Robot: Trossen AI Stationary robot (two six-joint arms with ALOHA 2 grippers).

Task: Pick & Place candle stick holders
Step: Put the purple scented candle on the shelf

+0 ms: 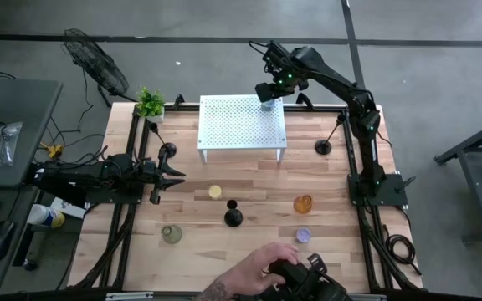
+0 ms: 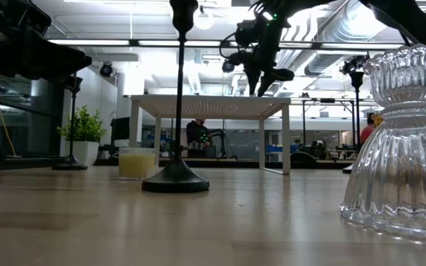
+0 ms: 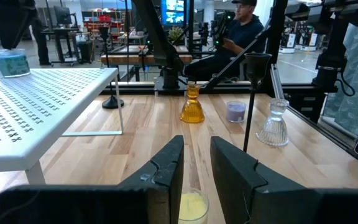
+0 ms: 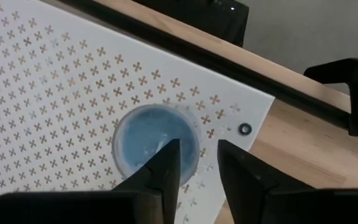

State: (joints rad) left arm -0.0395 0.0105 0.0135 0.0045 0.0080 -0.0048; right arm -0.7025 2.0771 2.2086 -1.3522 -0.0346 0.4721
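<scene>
High view: white perforated stand (image 1: 242,127) sits at the far middle of the wooden table (image 1: 249,242). Right gripper (image 1: 268,94) is over the stand's far right corner, above a blue cup (image 1: 268,105) resting on the stand top. Left gripper (image 1: 174,175) hangs at the left side, over bare table, holding nothing. Yellow cup (image 1: 215,192) lies near the table middle, a black candlestick (image 1: 233,216) just beside it toward the near edge. Amber holder (image 1: 303,203) and purple cup (image 1: 303,236) sit to the right; pale green cup (image 1: 171,234) near left. Second candlestick (image 1: 166,152) stands left of the stand, a third (image 1: 323,147) right of it. Potted plant (image 1: 150,103) at the far left corner. A person's hand (image 1: 253,272) at the near edge.

Low view: candlestick (image 2: 176,177) upright in front, yellow cup (image 2: 137,162) just left of it, clear glass holder (image 2: 401,148) close at right. Right gripper (image 2: 261,77) hangs just above the stand top (image 2: 209,103).

Left wrist view: fingers (image 3: 166,168) slightly apart, empty; yellow cup (image 3: 191,206) below them; amber holder (image 3: 192,107), purple cup (image 3: 235,111), clear holder (image 3: 274,124) beyond.

Right wrist view: fingers (image 4: 166,163) parted, not clamping; blue cup (image 4: 151,140) stands on the stand, beside one fingertip; contact unclear
</scene>
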